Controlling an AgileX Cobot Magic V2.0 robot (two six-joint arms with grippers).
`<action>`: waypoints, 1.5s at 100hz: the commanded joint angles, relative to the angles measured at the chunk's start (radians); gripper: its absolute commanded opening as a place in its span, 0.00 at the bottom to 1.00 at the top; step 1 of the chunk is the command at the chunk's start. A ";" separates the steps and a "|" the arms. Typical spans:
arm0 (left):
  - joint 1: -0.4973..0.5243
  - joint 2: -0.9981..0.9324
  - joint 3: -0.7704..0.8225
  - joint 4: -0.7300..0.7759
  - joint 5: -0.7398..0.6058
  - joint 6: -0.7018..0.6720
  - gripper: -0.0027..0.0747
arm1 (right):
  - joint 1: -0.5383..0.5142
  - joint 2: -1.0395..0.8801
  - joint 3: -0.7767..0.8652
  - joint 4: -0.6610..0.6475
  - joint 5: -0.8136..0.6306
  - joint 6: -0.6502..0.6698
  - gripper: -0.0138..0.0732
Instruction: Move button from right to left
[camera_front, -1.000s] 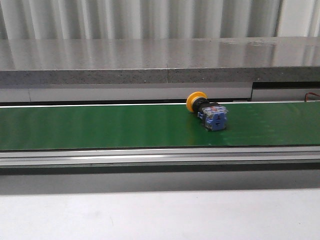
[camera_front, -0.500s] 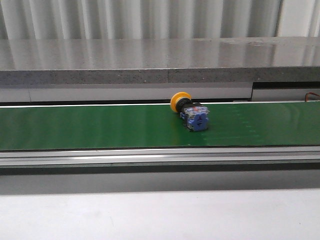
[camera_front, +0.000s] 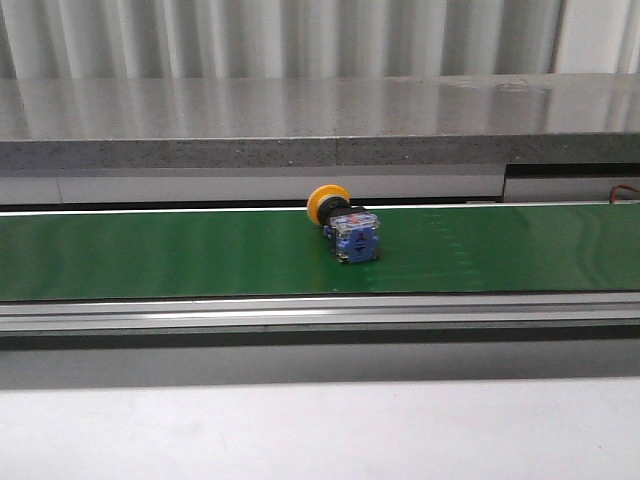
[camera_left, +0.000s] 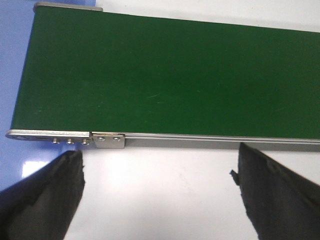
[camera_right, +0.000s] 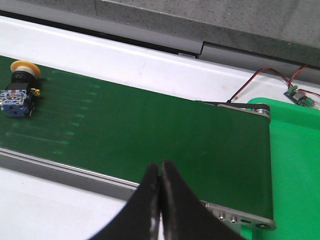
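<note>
The button (camera_front: 345, 226) lies on its side near the middle of the green conveyor belt (camera_front: 150, 255), yellow cap toward the back, blue contact block toward the front. The right wrist view also shows the button (camera_right: 19, 89), far from my right gripper (camera_right: 160, 169), which is shut with nothing between its fingers, above the belt's near rail. My left gripper (camera_left: 159, 162) is open and empty over the white table beside the belt's left end (camera_left: 60, 136). Neither gripper appears in the front view.
A grey stone ledge (camera_front: 300, 125) runs behind the belt. A metal rail (camera_front: 300, 315) borders the belt's front. In the right wrist view a green tray (camera_right: 295, 165) sits past the belt's right end, with a small circuit board and red wires (camera_right: 299, 96) behind it.
The button has travelled leftward along the belt, from right of centre to about the centre. No gripper shows in the front view at any time.
</note>
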 joint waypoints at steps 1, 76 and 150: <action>-0.005 0.027 -0.036 -0.021 -0.056 -0.006 0.82 | 0.002 -0.004 -0.023 0.026 -0.057 -0.007 0.09; -0.229 0.404 -0.248 -0.109 -0.219 -0.092 0.81 | 0.002 -0.004 -0.023 0.026 -0.057 -0.007 0.09; -0.383 0.714 -0.472 -0.086 -0.219 -0.121 0.81 | 0.002 -0.004 -0.023 0.026 -0.057 -0.007 0.09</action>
